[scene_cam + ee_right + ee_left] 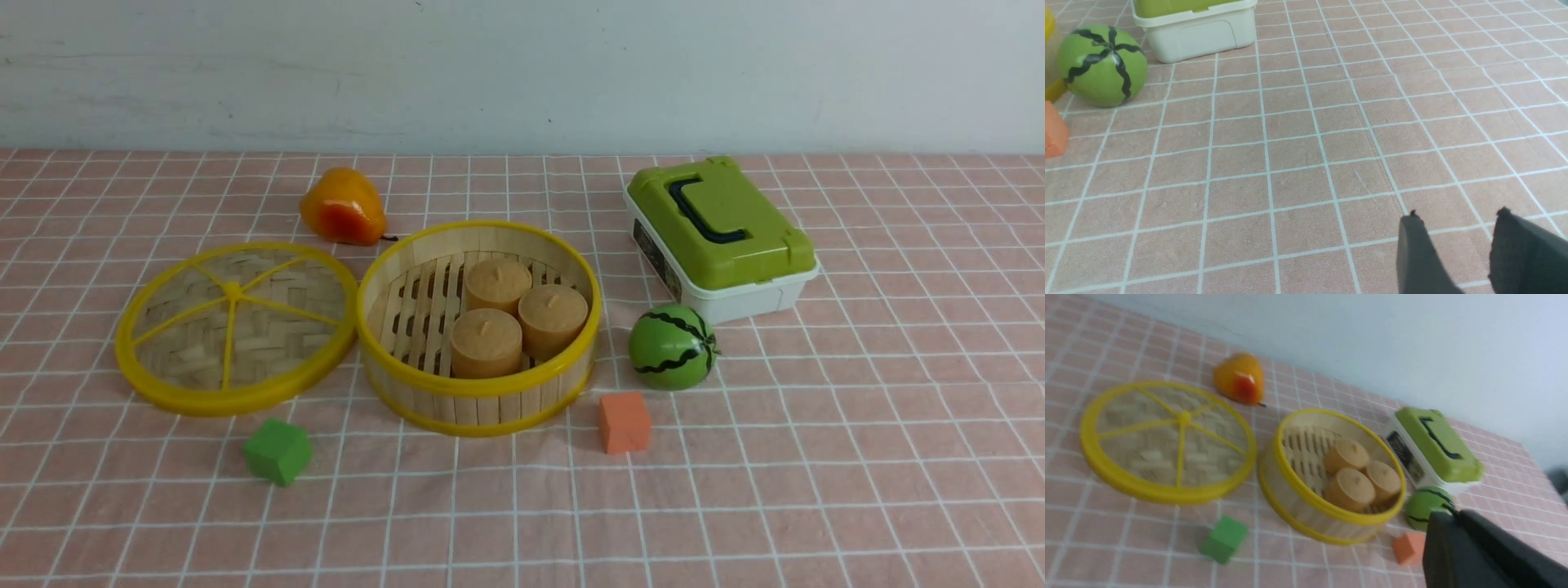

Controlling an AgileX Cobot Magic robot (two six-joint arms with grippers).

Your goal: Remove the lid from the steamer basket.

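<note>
The lid (235,327) is lying flat on the cloth (816,457), spokes and knob facing up, on the robot's left of the basket (482,404). The two yellow rims are sitting just beside each other, and whether they are touching is not clear. The basket is standing open, showing three round cakes (514,314) on its slatted floor, so the task's one step is looking done.

The left gripper (1447,516) is pressed together and holding nothing. In its blurred wrist view it is hanging above the cloth on the near side of the melon (1427,504), well apart from the lid. The lid is lying beyond the basket from it, out toward the robot's left. The right gripper (1458,214) is spread with only bare cloth between its fingers. Its wrist view is catching the melon and the white box (1200,32) but no lid at all.

Neither arm is showing in the front view. Being round, the lid is offering no long axis to line up with. If it needs handling again, the left arm is likely the nearer one, since the lid is resting on that side.
</note>
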